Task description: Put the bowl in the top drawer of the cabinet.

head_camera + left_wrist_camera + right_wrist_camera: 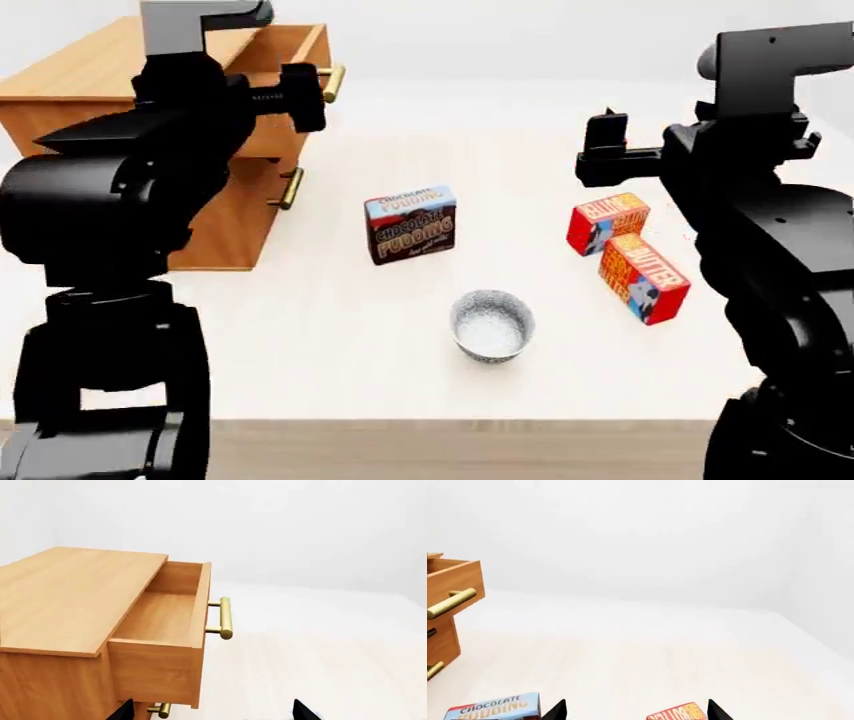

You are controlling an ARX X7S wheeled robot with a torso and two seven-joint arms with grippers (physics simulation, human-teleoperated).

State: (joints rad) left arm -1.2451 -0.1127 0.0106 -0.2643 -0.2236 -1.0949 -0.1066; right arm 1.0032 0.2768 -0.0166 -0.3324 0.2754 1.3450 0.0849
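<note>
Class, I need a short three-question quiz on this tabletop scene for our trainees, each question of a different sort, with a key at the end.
1. True or false: the top drawer of the cabinet is pulled open and shows nothing inside it.
2. Multiple choice: in the head view, the bowl sits A) inside the drawer, B) on the table, nearer the camera than the pudding box, C) on top of the cabinet.
3. Fill in: the two red boxes lie on the robot's ____ side of the bowl.

Key: 1 true; 2 B; 3 right.
</note>
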